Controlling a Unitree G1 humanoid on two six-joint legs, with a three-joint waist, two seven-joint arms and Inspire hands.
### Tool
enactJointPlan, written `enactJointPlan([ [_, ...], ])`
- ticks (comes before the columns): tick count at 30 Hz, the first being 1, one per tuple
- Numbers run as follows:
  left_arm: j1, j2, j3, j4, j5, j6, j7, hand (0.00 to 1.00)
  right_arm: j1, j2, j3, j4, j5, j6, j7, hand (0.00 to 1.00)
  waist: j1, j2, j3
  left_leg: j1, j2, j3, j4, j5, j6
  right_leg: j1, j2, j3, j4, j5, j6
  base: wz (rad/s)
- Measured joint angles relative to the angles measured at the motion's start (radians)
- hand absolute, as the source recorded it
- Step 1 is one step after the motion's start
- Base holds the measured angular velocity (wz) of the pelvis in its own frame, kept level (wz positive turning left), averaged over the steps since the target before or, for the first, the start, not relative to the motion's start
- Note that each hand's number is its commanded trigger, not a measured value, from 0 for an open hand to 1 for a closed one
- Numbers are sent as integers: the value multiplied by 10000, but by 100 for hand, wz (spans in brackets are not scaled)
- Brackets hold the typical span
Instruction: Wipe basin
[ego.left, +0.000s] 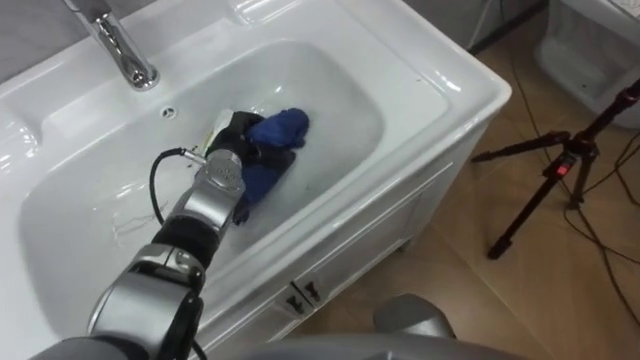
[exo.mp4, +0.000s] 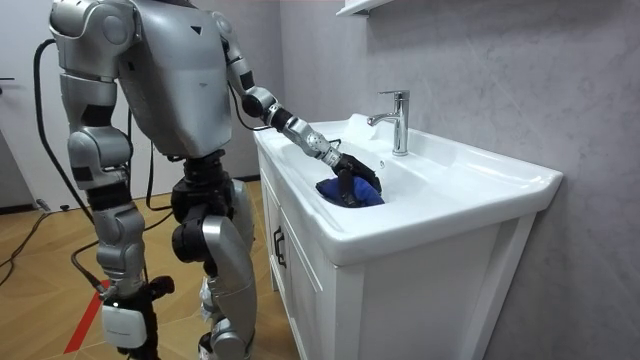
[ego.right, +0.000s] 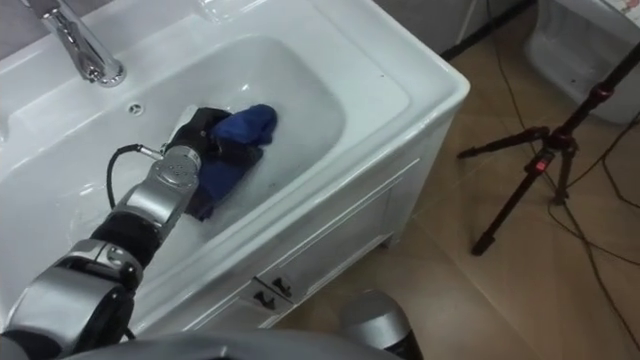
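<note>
left robot hand (ego.left: 232, 140), grip on blue cloth (ego.left: 280, 127) in basin (ego.left: 345, 105); tripod (ego.left: 560, 165) in eye views

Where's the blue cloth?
Left of centre in the left eye view, the blue cloth lies inside the basin, below the tap, gripped by the left hand.

i count from here: one basin (ego.left: 440, 70), one faucet (ego.left: 120, 45), one overflow hole (ego.left: 168, 112), one blue cloth (ego.left: 280, 127). two robot hands: left hand (ego.left: 235, 138), right hand (exo.mp4: 125, 320). one cabinet (ego.left: 380, 240), two door handles (ego.left: 298, 297) on it. one tripod (ego.left: 560, 165). one shelf (exo.mp4: 370, 6).
</note>
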Motion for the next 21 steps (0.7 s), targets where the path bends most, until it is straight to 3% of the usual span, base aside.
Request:
enactJointPlan([
  [14,-20,39,-307,-651,-5,6,-168,100,280,-51,199,274,-43,28,88,0,-162,2,-31,-66,10,109,170,-1,1,-8,62,289,-47,8,8,-5],
  [18,-360,61,-709,-674,-4,58,-248,100,293,-102,360,297,-32,36,89,0,-172,114,-75,-88,32,106,169,-4,-2,45,71,288,-197,77,8,1],
  [21,-789,25,-877,-991,-3,58,-248,100,301,-124,372,266,-42,24,85,0,-192,154,-51,-54,43,110,161,-4,-2,78,81,281,-187,96,-4,-2],
])
